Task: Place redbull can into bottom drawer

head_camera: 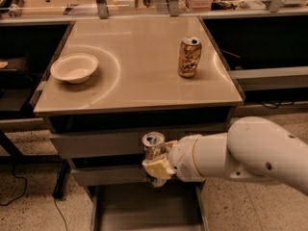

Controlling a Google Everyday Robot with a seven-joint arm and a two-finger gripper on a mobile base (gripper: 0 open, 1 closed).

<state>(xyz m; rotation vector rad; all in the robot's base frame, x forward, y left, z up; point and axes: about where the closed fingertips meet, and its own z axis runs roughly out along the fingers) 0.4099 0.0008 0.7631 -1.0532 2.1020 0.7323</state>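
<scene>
My gripper is shut on the redbull can, a slim silver can with a silver top. It holds the can upright in front of the two grey drawer fronts, above the open bottom drawer. The bottom drawer is pulled out at the lower edge of the view, showing its flat grey floor. My white arm reaches in from the right. The middle of the can is hidden by the gripper's fingers.
A wider gold-brown can stands on the tan tabletop at the right. A white bowl sits at the left of the top. Black shelving flanks the table on both sides.
</scene>
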